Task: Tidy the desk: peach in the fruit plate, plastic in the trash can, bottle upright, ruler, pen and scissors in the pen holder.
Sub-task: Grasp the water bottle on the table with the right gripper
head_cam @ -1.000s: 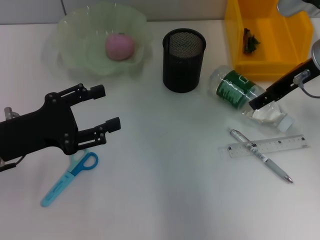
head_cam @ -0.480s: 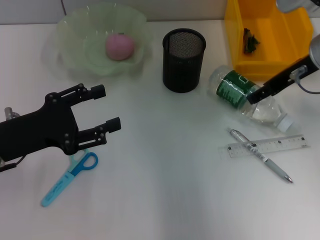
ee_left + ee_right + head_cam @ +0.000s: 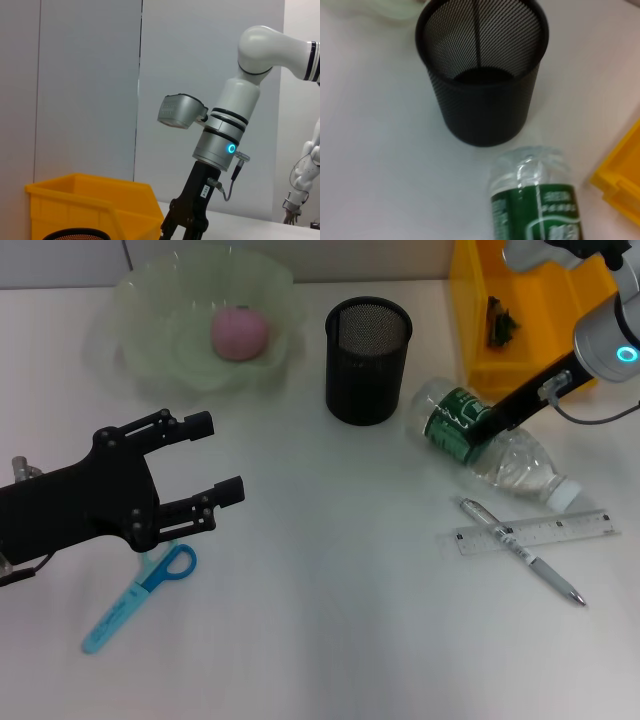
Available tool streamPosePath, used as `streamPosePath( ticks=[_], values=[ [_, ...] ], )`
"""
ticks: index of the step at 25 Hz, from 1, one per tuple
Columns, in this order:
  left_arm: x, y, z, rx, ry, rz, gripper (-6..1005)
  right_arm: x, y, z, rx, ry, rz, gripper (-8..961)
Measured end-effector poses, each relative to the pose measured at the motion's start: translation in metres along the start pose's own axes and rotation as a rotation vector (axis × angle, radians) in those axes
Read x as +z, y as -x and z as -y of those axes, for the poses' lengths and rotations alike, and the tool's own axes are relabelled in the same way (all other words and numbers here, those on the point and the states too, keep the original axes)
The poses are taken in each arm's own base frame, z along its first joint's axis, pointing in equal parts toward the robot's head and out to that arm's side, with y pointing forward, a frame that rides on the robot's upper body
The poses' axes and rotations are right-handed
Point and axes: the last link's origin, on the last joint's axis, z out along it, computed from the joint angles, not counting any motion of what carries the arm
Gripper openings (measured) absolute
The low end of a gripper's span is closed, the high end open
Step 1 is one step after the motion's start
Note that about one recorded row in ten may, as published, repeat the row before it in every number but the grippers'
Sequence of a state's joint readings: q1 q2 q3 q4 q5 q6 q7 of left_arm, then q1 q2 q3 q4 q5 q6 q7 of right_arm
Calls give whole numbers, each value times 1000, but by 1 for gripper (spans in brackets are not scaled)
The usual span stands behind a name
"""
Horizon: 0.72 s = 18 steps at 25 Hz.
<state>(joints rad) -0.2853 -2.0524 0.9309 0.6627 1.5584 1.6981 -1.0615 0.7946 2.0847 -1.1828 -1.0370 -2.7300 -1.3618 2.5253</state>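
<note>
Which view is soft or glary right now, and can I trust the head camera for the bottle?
Head view: even light, faint shadows, the bottle sharp where the right gripper meets its green label. Right wrist view: soft focus throughout, the pen holder mesh and bottle label smeared. Left wrist view: crisp, flat light, no glare.
</note>
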Motion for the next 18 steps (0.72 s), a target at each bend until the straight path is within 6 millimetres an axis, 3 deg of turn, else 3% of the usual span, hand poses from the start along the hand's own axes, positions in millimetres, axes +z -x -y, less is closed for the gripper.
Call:
streamPosePath(
  ticks=[18],
  values=[
    [1, 0, 0, 1, 1, -1, 785, 18, 6, -4, -19, -14, -10, 827]
  ],
)
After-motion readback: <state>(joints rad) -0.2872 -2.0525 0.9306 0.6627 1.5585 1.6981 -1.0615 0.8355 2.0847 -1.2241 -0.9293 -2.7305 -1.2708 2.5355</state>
